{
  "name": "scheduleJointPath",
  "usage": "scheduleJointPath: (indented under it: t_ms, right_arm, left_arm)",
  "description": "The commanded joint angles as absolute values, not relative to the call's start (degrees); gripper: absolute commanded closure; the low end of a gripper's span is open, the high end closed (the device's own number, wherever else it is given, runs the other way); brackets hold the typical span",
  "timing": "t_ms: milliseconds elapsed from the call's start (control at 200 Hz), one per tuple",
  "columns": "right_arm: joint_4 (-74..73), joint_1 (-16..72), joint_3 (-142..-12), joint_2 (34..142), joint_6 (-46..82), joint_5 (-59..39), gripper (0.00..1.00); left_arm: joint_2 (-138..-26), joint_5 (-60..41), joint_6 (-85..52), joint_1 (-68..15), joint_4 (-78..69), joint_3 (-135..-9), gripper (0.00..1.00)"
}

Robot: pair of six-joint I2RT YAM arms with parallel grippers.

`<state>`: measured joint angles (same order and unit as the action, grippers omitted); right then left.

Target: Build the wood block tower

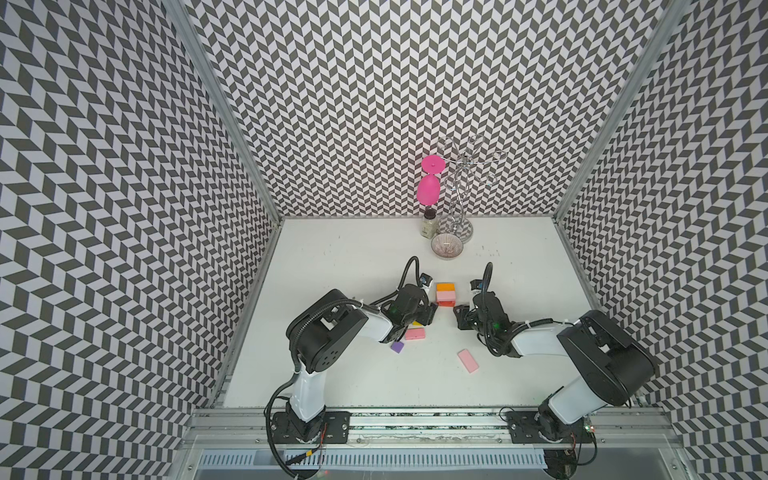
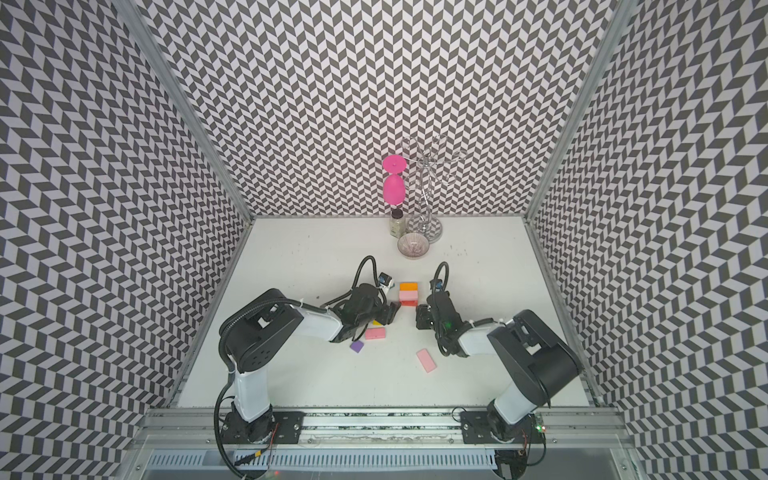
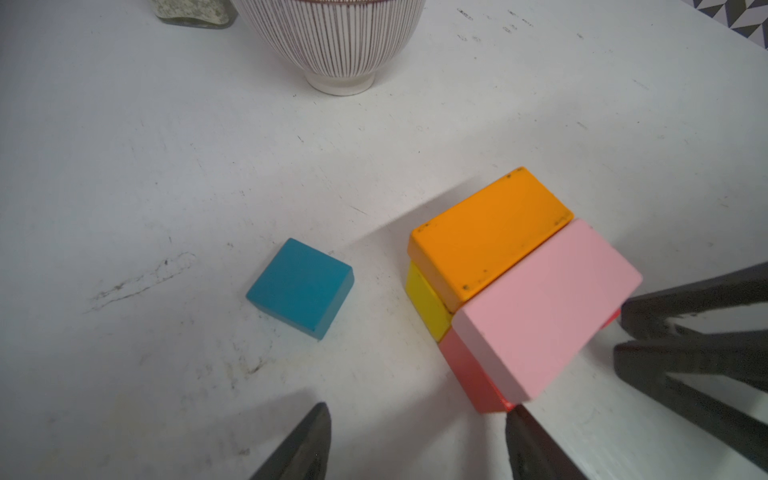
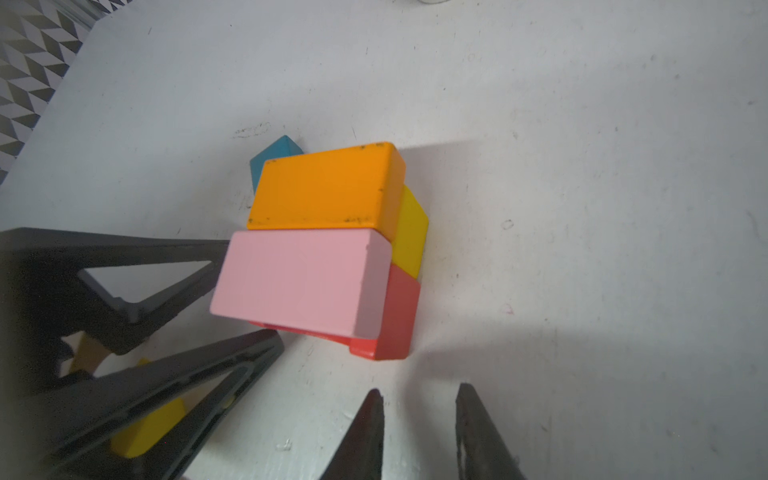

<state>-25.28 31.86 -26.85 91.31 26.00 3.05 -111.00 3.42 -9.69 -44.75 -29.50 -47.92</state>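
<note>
White tabletop [image 1: 353, 270] inside chevron walls [image 1: 374, 104] carries our wood block tower [image 1: 445, 295] at mid-table. Its orange block [image 3: 490, 232] and pink slab [image 3: 544, 307] lie side by side on a yellow block [image 3: 426, 303] and a red block [image 3: 469, 374]. We see the left gripper [image 3: 419, 411] spread wide and empty beside it. The right gripper [image 4: 419, 395], opposite, is narrowly parted and empty.

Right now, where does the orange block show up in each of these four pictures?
In a top view: orange block near the picture's middle.
In a top view: the same spot.
Left wrist: between teal block and pink block.
Right wrist: mid-picture, partly covering the teal block.
Shared landmark: the pink block touching it.
</note>
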Motion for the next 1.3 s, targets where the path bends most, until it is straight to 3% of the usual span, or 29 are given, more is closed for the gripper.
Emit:
scheduleJointPath:
  t_ms: [0,656,791,1092,1297]
  right_arm:
    - [-26.37,32.26,-27.99,92.08,26.06,4.19,0.70]
    - [-25.02,32.21,-30.14,93.74,26.31,4.57,0.71]
    - [-22.64,32.26,-30.19,91.46,27.13,7.15,0.75]
    - [-25.38,32.78,-19.72,73.07,29.28,15.53,0.61]
    - [-28.88,32.78,-18.73,70.75,28.87,15.96,0.59]
  left_arm:
    - [-112.06,4.18,-9.14,-45.25,-28.95,-49.04,0.33]
    - [-112.11,4.50,-9.05,-45.17,-28.59,-50.16,0.33]
    - [-110.46,3.12,-8.81,-45.33,-27.81,-49.64,0.33]
    - [-88.19,3.57,-9.14,-45.35,-28.69,-40.72,0.30]
    - [-68.83,12.77,-8.97,-44.05,-33.42,-29.67,0.24]
